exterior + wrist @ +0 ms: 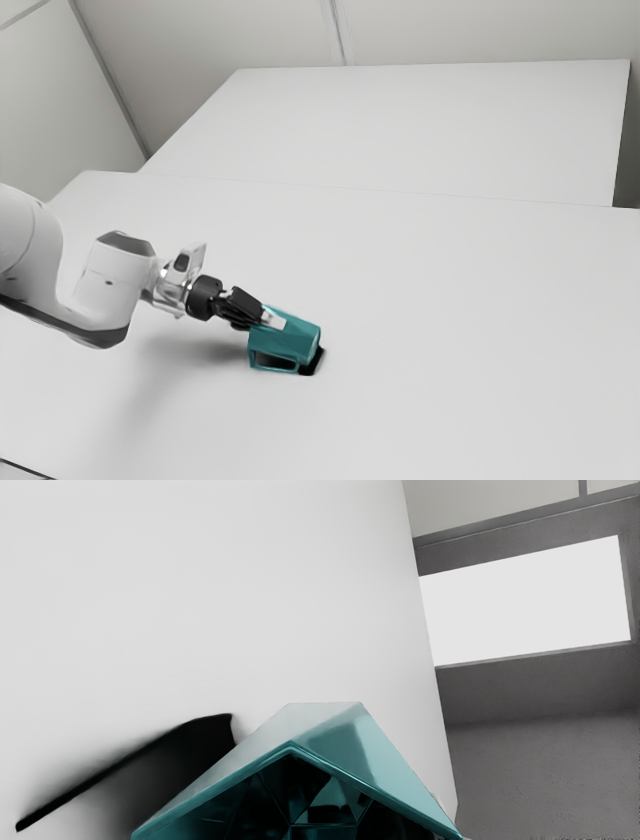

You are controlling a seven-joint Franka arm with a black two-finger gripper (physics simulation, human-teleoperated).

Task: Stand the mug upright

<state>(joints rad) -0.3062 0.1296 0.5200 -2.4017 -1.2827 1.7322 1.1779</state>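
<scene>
The teal faceted mug (297, 332) is tipped over on its side, its base toward the exterior view's right and its looped handle toward that view's bottom edge. My gripper (268, 318) is at the mug's mouth end, over its upper side; whether it is open or shut cannot be made out. In the wrist view, the open mouth of the mug (330, 735) faces my hand, with a dark faceted inside. Whether the mug rests fully on the table is unclear.
The white table (440, 330) stretches around the mug, which casts a dark shadow beside its base. Another pale flat surface (430, 130) lies beyond the table's far edge, with walls behind it. A bright rectangular panel (525, 600) stands past the table edge.
</scene>
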